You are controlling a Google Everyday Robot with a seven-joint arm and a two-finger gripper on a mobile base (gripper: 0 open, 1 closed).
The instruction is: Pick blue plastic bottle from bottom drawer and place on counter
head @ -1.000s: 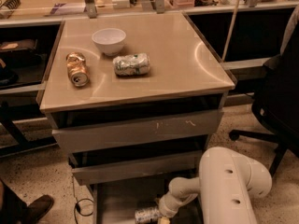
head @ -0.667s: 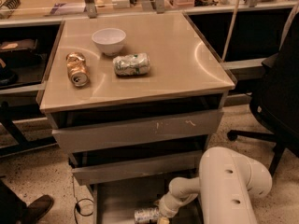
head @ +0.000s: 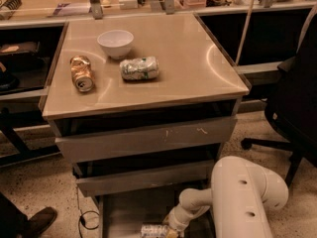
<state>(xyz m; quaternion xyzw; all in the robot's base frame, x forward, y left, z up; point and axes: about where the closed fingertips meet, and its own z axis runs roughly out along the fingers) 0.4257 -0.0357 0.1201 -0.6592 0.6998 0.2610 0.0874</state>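
Observation:
The blue plastic bottle (head: pixel 154 230) lies on its side on the floor of the open bottom drawer (head: pixel 126 209), at the lower edge of the view. My gripper (head: pixel 171 229) reaches down into the drawer from the white arm (head: pixel 242 197) at the lower right and sits right at the bottle's right end. The counter (head: pixel 193 63) is the glossy beige cabinet top above.
On the counter stand a white bowl (head: pixel 115 42), a dented gold can (head: pixel 81 73) and a crushed silver-green can (head: pixel 139 68). Two grey drawers (head: pixel 148 138) jut out above the bottom one. A black office chair (head: pixel 297 108) stands at the right. A shoe (head: pixel 37 221) shows at lower left.

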